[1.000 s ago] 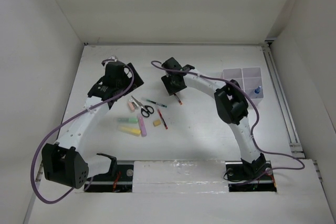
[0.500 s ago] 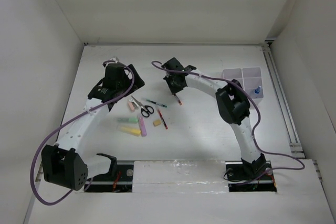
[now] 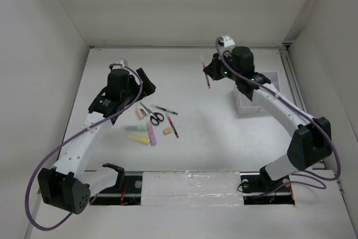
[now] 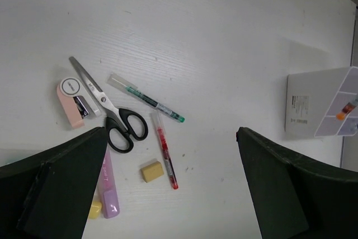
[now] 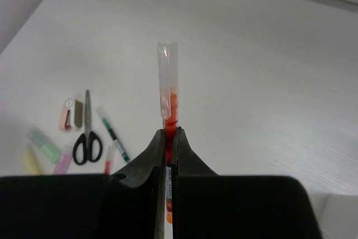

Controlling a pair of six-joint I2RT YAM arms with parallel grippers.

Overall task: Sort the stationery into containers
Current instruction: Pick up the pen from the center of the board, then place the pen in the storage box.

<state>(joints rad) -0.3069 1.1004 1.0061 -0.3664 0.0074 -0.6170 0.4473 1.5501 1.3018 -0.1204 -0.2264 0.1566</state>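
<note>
The right gripper (image 5: 168, 137) carries an orange-red pen (image 5: 166, 76) with a clear cap, well above the tabletop (image 3: 224, 138) near the middle of its far edge. The pen is gripped partway along its barrel, so its capped end stands out beyond the fingertips. This grip probably leaves the free end clear to go into a compartment first. The height looks chosen to clear the walls of the divided box (image 4: 313, 104), which sits near the right edge toward the far right corner, partly under the right arm in the overhead view. The right jaws are pressed tight on the pen, with no gap beside the barrel. They touch nothing else.

The left gripper (image 3: 136, 84) hangs over the far left part of the tabletop and looks down on the loose pile, likely in position to pick next. Its dark fingers (image 4: 61, 188) are spread wide. They hold nothing and touch nothing.

The rest of the stationery lies left of the tabletop's centre:
- The black-handled scissors (image 4: 120, 122) lie just beside a pink eraser-like piece (image 4: 70, 102).
- A green pen (image 4: 151, 100) and a red pen (image 4: 165, 152) lie close to the scissors' handles.
- A tan eraser (image 4: 151, 170) rests just beside the red pen.
- A pink marker (image 4: 109, 191) and a yellow one (image 4: 94, 210) sit toward the near side, partly hidden by a finger.

One compartment of the box already holds a small blue item (image 4: 347, 107).
</note>
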